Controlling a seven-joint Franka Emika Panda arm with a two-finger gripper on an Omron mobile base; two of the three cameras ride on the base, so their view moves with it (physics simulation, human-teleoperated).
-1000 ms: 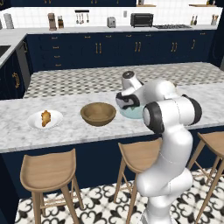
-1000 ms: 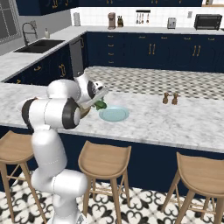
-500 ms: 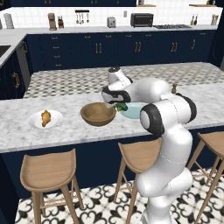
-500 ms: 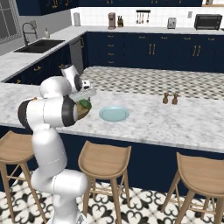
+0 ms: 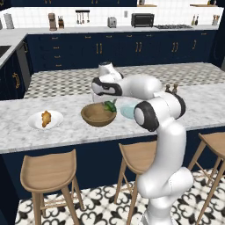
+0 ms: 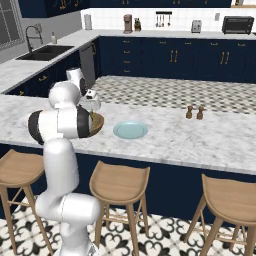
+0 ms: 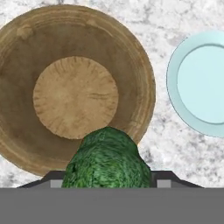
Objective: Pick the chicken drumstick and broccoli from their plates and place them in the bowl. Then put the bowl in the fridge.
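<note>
The gripper (image 5: 110, 105) pinches the broccoli (image 7: 107, 159) between its fingers, which show on either side of the dark green floret in the hand view. It hangs over the rim of the wooden bowl (image 5: 98, 115), on the side toward the pale blue-green plate (image 7: 201, 85), and the bowl's inside is bare. The white arm reaches low over the marble counter (image 5: 70, 127) with its forearm level, and in the right base view its own elbow covers most of the bowl, while the chicken drumstick (image 5: 45, 118) lies on the white plate (image 5: 35, 124), well apart to the bowl's left.
</note>
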